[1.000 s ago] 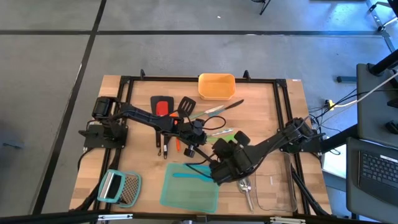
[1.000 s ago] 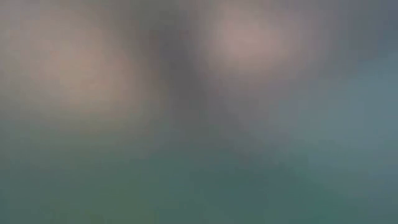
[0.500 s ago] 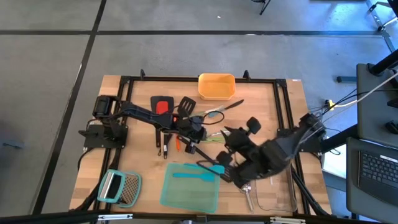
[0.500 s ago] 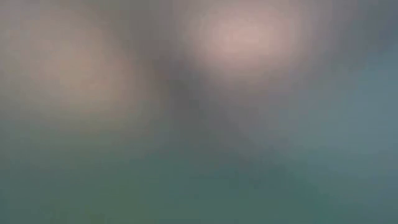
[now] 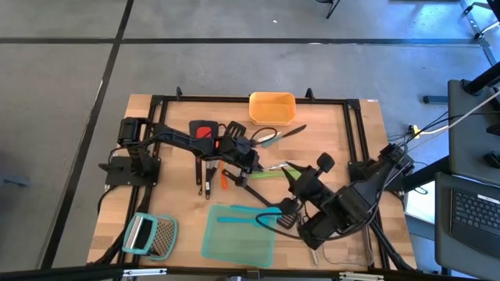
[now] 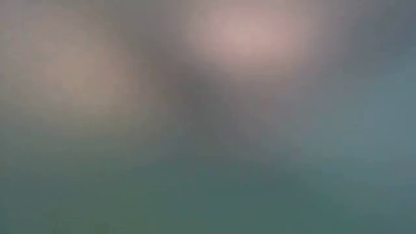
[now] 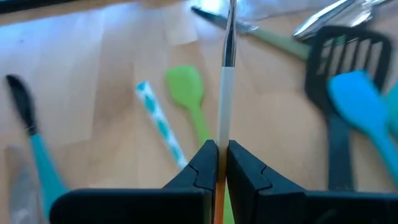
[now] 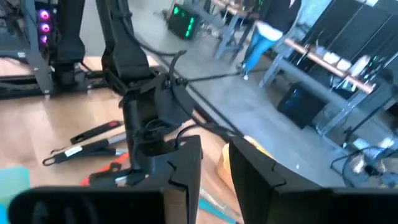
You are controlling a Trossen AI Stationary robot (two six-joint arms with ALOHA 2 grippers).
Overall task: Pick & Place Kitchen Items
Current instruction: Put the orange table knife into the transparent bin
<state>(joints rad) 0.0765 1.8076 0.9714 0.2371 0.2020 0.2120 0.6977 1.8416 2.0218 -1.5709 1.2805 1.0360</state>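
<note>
My left gripper (image 5: pixel 251 165) (image 7: pixel 217 146) is at mid-table, shut on a thin rod-like utensil (image 7: pixel 225 81) that is orange, then white, then silver. Ahead of it on the wood lie a green spatula (image 7: pixel 186 93) (image 5: pixel 262 173) and a white-and-teal stick (image 7: pixel 158 124). A black slotted turner (image 5: pixel 286 215) (image 7: pixel 345 56) lies beside the teal container (image 5: pixel 234 243), where a teal spatula (image 5: pixel 238 220) rests. My right gripper (image 5: pixel 293 204) (image 8: pixel 214 155) hangs raised over the turner's head, open, with nothing showing between its fingers. My left gripper pinches the thin utensil between its two fingers at the orange stretch of the shaft (image 7: pixel 219 132); the white stretch shows ahead of the fingertips. The fingers lie along the shaft, which runs straight ahead of them toward the table's right side.
An orange container (image 5: pixel 272 108) stands at the far edge, a clear container (image 5: pixel 344 240) at the near right, and a grater with a light-blue handle (image 5: pixel 150 234) at the near left. A red turner (image 5: pixel 203 133), another black turner (image 5: pixel 234 129) and dark utensils (image 5: pixel 207 178) lie near my left arm.
My right gripper has risen from the teal container's far right corner, tipping up from pointing down to nearly level. My left gripper has gone a little toward the far edge, still shut on the thin utensil.
</note>
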